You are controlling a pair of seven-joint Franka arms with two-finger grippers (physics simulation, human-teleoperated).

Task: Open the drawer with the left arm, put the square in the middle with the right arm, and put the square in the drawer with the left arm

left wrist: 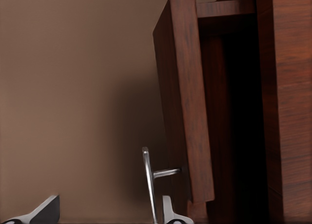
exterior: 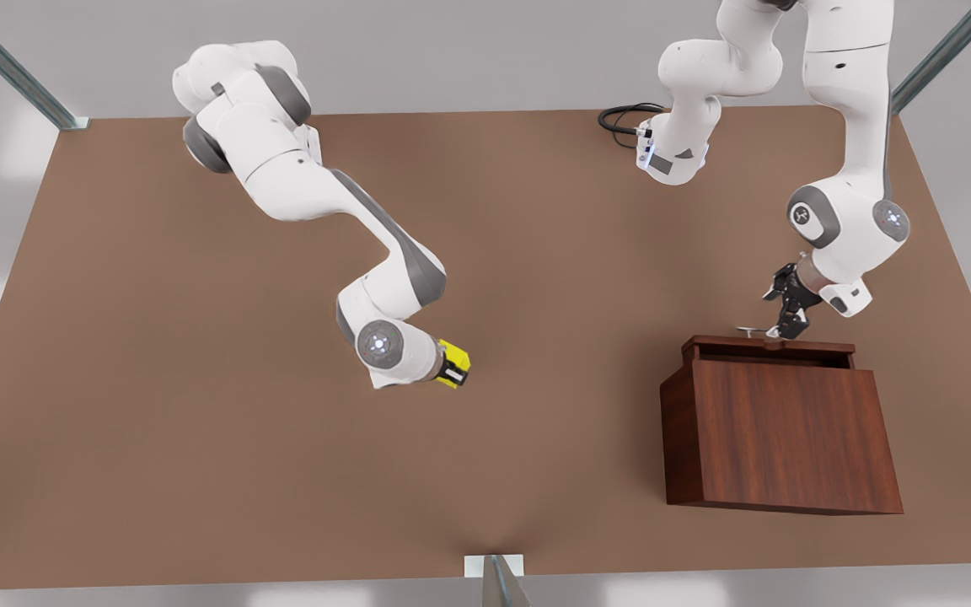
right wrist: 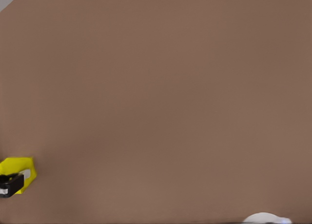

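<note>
Front view: right tool (exterior: 457, 367) clamps the square (exterior: 455, 361), lower gently mid-table (exterior: 199, 421); left tool (exterior: 789, 324), fingers spread, straddles the drawer handle (exterior: 751, 330).

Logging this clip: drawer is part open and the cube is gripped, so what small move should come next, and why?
Probably the left tool, at the handle, should keep pulling the drawer: the gap above the cabinet looks too narrow for the cube. Its fingers sit around the bar. The right tool holds the cube near the table's middle.
</note>
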